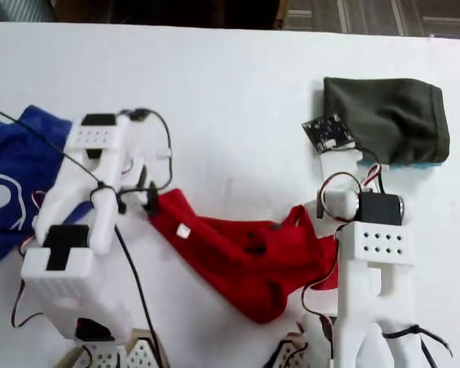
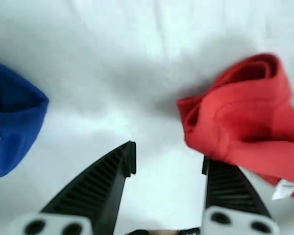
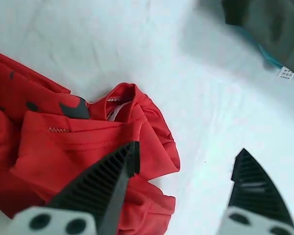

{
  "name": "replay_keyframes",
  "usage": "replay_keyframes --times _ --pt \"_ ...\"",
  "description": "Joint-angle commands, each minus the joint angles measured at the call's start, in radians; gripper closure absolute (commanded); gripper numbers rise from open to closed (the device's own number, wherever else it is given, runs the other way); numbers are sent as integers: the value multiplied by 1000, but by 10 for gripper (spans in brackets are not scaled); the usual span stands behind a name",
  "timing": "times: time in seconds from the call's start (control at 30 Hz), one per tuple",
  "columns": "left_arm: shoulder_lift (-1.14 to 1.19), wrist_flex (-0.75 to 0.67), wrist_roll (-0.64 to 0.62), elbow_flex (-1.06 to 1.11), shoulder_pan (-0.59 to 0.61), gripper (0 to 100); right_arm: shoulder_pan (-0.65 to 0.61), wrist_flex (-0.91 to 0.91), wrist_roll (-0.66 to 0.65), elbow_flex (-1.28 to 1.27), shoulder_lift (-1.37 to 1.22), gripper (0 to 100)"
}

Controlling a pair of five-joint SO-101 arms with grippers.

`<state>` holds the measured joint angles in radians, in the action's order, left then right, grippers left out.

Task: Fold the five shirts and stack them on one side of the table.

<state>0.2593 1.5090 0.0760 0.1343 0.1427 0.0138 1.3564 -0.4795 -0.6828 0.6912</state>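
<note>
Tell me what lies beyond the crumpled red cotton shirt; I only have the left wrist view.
Observer: A folded dark green fabric shirt sits far right on the white table, apart from the crumpled red cotton shirt.
Operator: Where is the right hand?
Observer: The right hand hangs open at the red shirt's end, half over cloth, half over bare table.
Operator: Anything under the green shirt?
Observer: A teal edge peeks out beneath it; what it is I cannot tell.

From here I count three shirts: one blue shirt [image 1: 15, 176] at the left, one red shirt [image 1: 245, 257] near the middle, one dark green shirt [image 1: 391, 115] far right. Two arms: left arm [image 1: 84, 215], right arm [image 1: 372, 261].
</note>
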Motion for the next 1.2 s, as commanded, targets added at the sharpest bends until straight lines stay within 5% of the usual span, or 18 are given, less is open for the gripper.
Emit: replay_keyframes --times 0.0,0.37,1.17 --pt "-81 41 -38 -81 -23 766 12 -16 5 35 -4 698" --pt "-95 206 -316 -176 -101 766 5 -18 5 35 -4 700" --pt "144 57 -322 -285 -124 767 12 -16 5 -41 4 700"
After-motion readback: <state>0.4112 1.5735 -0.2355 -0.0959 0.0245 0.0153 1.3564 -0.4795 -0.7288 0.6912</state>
